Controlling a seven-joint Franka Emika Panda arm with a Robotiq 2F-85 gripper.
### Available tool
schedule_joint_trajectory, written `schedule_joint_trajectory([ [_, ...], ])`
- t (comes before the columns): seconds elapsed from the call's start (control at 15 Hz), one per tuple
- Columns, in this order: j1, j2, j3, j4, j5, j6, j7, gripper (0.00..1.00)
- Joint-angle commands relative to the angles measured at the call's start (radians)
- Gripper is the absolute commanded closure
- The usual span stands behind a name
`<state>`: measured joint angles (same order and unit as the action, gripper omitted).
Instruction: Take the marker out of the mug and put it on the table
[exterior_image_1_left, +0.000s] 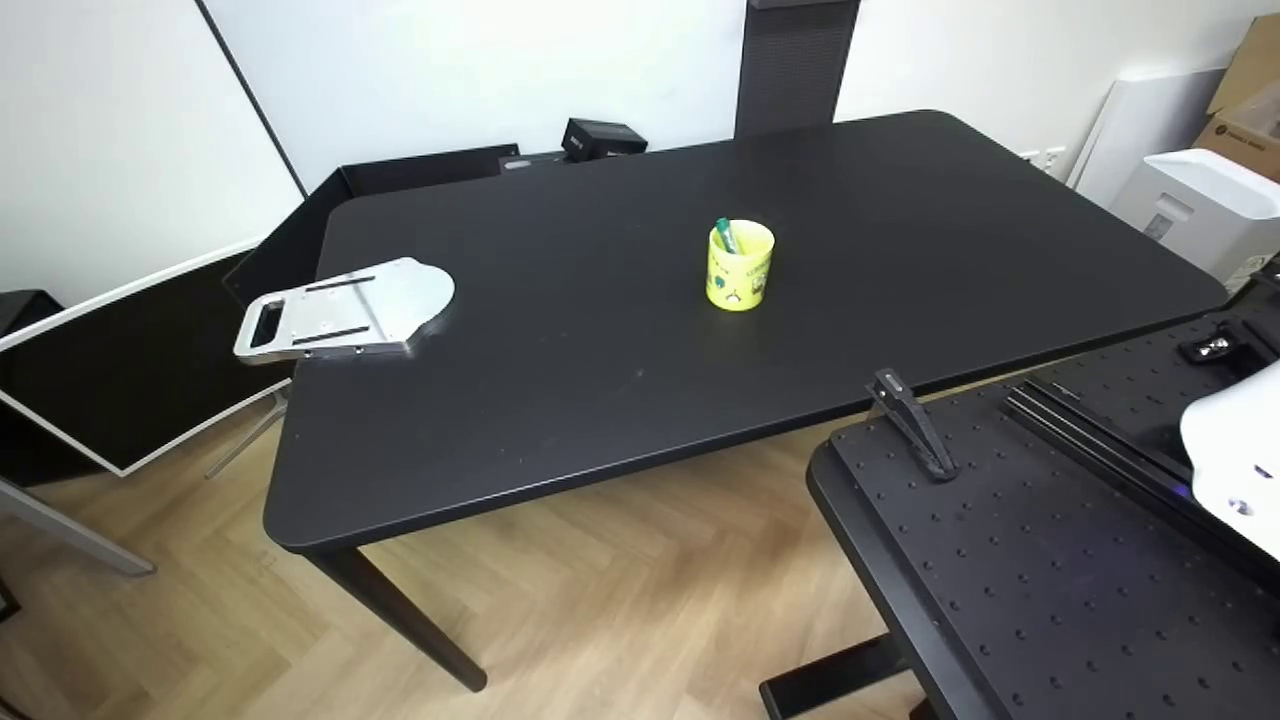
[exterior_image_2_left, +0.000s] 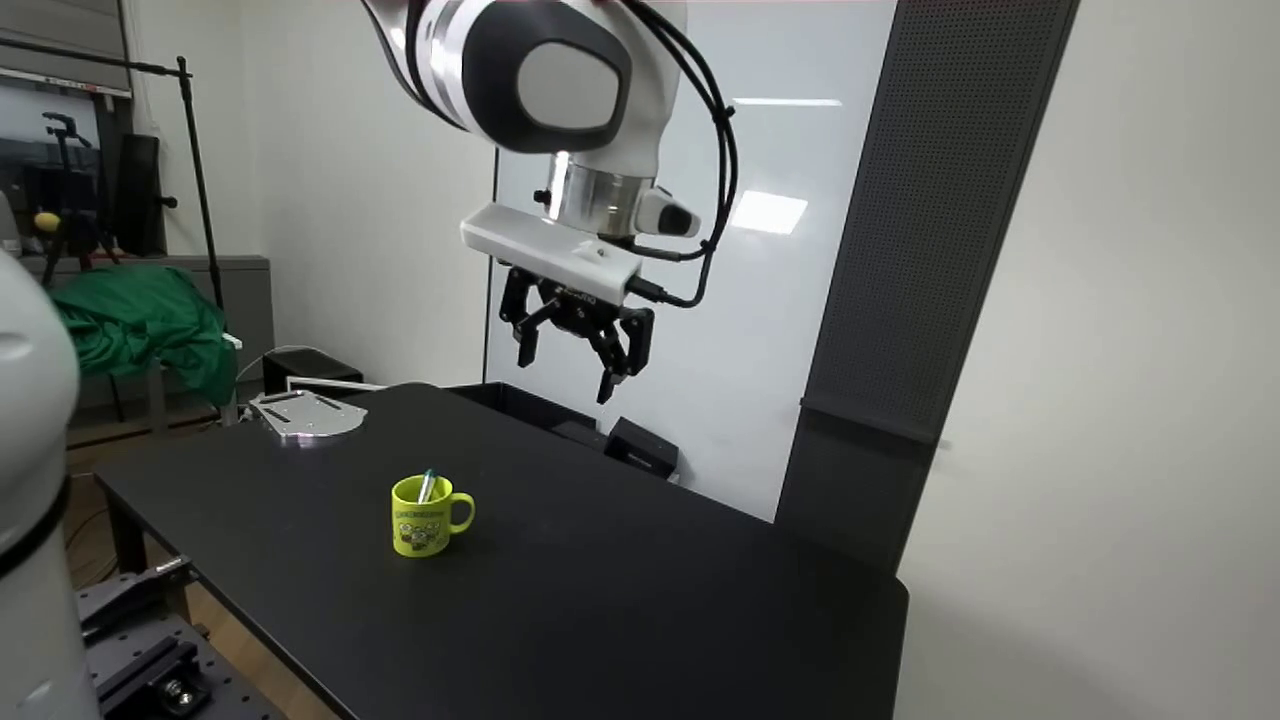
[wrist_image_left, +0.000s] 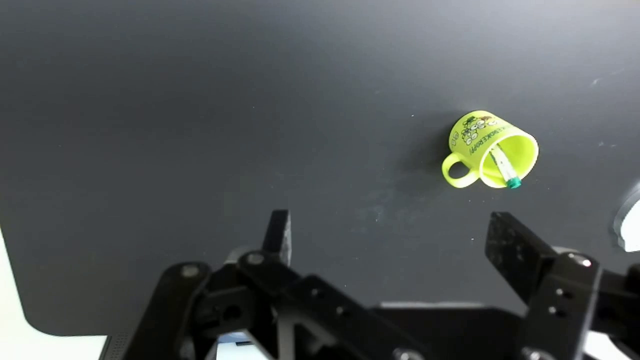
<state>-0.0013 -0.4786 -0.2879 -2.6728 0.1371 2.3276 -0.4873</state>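
The yellow-green mug stands upright on the black table in both exterior views, as the mug (exterior_image_1_left: 738, 285) and table (exterior_image_1_left: 540, 330) here and the mug (exterior_image_2_left: 420, 527) there. The marker (exterior_image_1_left: 726, 236) leans inside it with its green end above the rim; it also shows in an exterior view (exterior_image_2_left: 427, 487). Its lower part is hidden by the mug. In the wrist view the mug (wrist_image_left: 472, 132) with the marker (wrist_image_left: 506, 166) is at upper right, its handle toward the left. My gripper (exterior_image_2_left: 565, 378) is open and empty, high above the table and apart from the mug; its fingers (wrist_image_left: 390, 220) are wide apart.
A flat silver plate (exterior_image_1_left: 350, 308) lies at the table's end and overhangs its edge. A perforated black platform (exterior_image_1_left: 1050, 560) stands beside the table's long side. A black box (exterior_image_1_left: 603, 140) and a whiteboard (exterior_image_2_left: 820, 230) are behind the far edge.
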Motion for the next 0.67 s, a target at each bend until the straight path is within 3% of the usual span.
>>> schedule_joint_trajectory([
  [0.0, 0.042, 0.052, 0.058, 0.031, 0.025, 0.043, 0.026, 0.0],
  [0.2, 0.085, 0.095, 0.113, 0.06, 0.02, 0.038, 0.037, 0.0],
  [0.6, 0.167, 0.183, 0.261, 0.126, -0.017, -0.08, 0.064, 0.0],
])
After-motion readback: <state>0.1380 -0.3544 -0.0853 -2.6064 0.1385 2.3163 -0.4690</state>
